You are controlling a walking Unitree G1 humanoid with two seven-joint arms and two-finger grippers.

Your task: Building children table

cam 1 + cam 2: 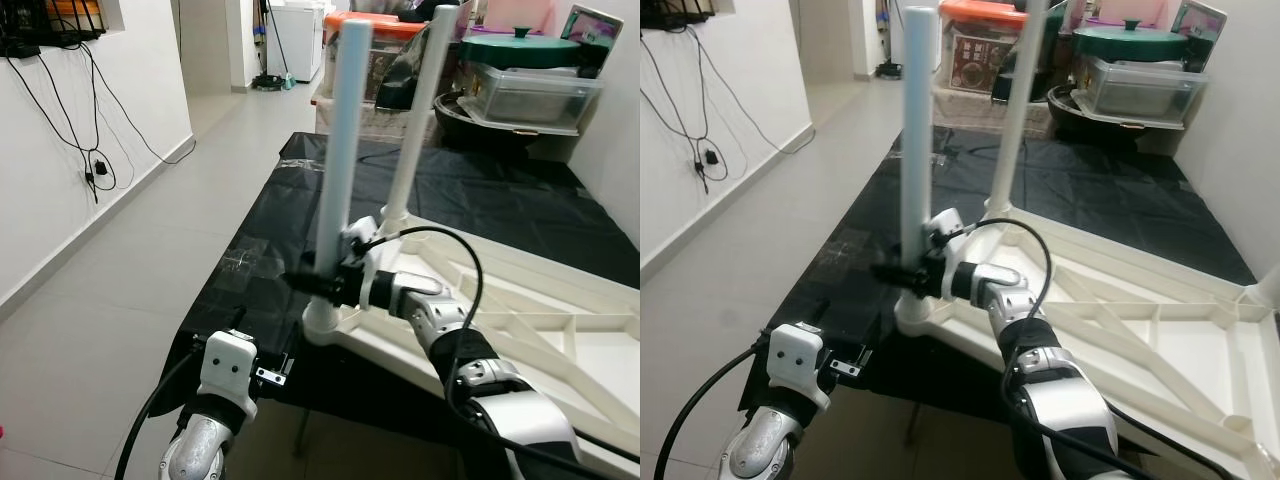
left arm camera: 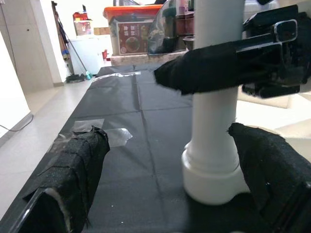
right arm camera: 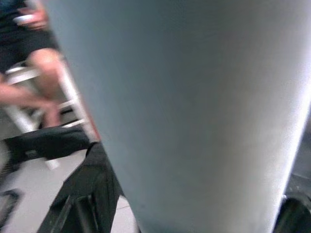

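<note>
Your right gripper (image 1: 318,282) pinches the near leg (image 1: 338,170) above its corner socket (image 1: 322,325) at 6 o'clock; your left gripper (image 2: 165,160) waits spread, and side pull could unseat it.

A pale tiled floor (image 1: 150,230) is seen at left, bounded by a white wall (image 1: 60,150) with hanging black cables (image 1: 95,165). Stacked storage containers (image 1: 520,85), possibly kitchenware, are located upper right.

Bright, even indoor light, sharp head views, soft glare on black sheet (image 1: 480,200), blurred right wrist close-up.
</note>
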